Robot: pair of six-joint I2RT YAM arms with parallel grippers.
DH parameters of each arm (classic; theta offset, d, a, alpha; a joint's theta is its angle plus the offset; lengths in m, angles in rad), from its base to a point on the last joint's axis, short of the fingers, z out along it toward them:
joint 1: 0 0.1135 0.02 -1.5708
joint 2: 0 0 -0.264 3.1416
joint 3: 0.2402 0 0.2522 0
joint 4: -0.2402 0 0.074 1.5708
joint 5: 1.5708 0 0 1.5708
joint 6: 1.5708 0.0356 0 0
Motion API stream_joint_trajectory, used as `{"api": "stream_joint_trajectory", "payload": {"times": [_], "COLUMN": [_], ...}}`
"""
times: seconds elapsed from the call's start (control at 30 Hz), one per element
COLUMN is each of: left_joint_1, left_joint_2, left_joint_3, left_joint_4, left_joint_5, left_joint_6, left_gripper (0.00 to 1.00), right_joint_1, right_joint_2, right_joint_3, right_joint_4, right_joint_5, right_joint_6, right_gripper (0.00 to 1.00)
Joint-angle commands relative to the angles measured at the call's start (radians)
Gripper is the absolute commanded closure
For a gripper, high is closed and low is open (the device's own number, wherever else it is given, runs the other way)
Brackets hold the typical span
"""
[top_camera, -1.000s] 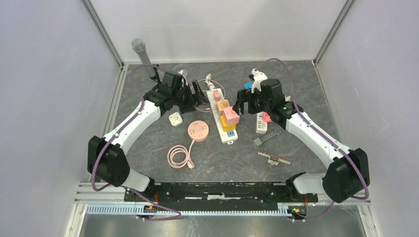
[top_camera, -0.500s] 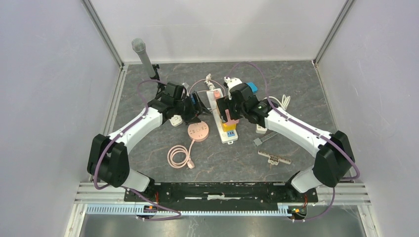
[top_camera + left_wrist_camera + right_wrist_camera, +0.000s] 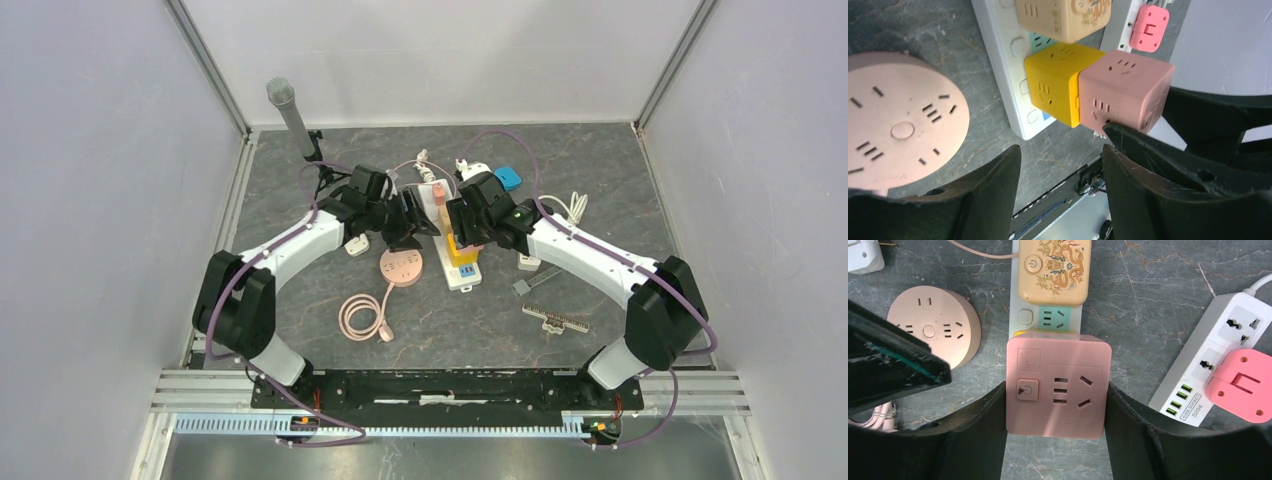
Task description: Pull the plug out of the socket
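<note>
A pink cube plug [image 3: 1058, 387] sits on a yellow cube [image 3: 1053, 82] that is plugged into the white power strip [image 3: 462, 277]. My right gripper [image 3: 1055, 405] is over the pink cube with a finger against each of its sides, shut on it. In the top view the right gripper [image 3: 462, 222] hides the pink cube, and the yellow cube [image 3: 462, 252] shows below it. My left gripper [image 3: 1060, 150] is open and empty, just left of the strip [image 3: 1003, 65], with its right finger [image 3: 1148, 155] next to the pink cube [image 3: 1125, 90]. It also shows in the top view [image 3: 415, 218].
A beige dragon-print cube [image 3: 1054, 270] is plugged in farther up the strip. A round pink socket [image 3: 402, 265] with a coiled cable [image 3: 362, 315] lies left of it. A second white strip [image 3: 1218, 350] with a pink adapter [image 3: 1243, 385] lies to the right. A microphone [image 3: 290, 115] and a comb [image 3: 555, 318] are also there.
My right gripper swung left from the back right and came down around the pink cube. My left gripper moved right, up to the strip.
</note>
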Motion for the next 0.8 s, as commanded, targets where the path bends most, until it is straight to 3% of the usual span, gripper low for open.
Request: {"api": "stream_joint_trajectory", "payload": {"times": [0.0,0.37,0.77], "left_joint_1": [-0.005,-0.060,-0.090], "left_joint_2": [0.055,0.121,0.179], "left_joint_3": [0.099,0.128,0.079], "left_joint_4": [0.033,0.034,0.169], "left_joint_5": [0.041,0.001,-0.001], "left_joint_6": [0.010,0.121,0.117], "left_gripper": [0.34,0.46,0.60], "right_joint_1": [0.004,0.025,0.038], "right_joint_2": [0.003,-0.021,0.009], "right_joint_3": [0.014,-0.057,-0.016], "right_joint_4": [0.026,0.032,0.031], "right_joint_5": [0.032,0.061,0.051], "right_joint_6": [0.082,0.191,0.180], "right_gripper": [0.63,1.00,1.00]}}
